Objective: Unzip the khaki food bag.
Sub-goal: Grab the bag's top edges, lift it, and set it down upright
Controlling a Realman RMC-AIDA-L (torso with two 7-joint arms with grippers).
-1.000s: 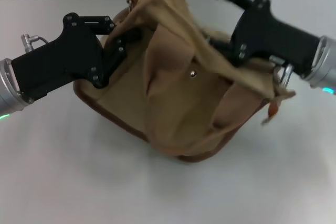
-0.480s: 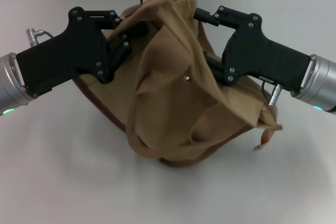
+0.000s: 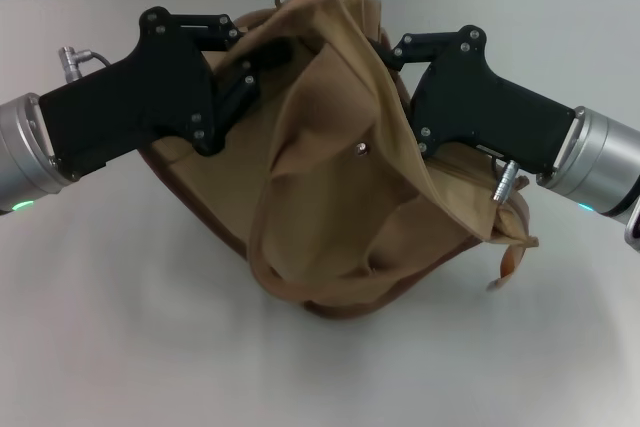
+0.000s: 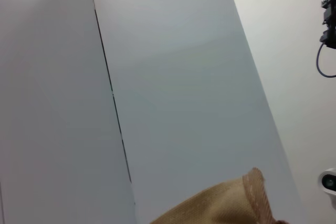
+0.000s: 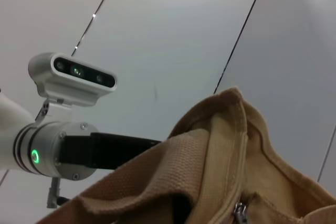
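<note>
A: Currently, what is each gripper's status?

B: Left gripper (image 3: pixel 262 59) is buried in the near upper edge of the khaki food bag (image 3: pixel 340 217); its fingers are nearly closed, pinching the fabric. Right gripper (image 3: pixel 392 52) enters the opposite edge; its fingers are closing.

A: Failure risk?

B: The bag, bunched between both grippers on the white table (image 3: pixel 120 347), may lift instead of unzipping if the silver zipper pull (image 5: pixel 240 212) is not held.

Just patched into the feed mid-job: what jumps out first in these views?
The boxy tan canvas food bag dominates the middle of the white table, crumpled and pulled up, its top running out of the head view. The left gripper and the right gripper press into its upper part from either side. In the right wrist view, a small silver zipper pull hangs in the fabric.
</note>
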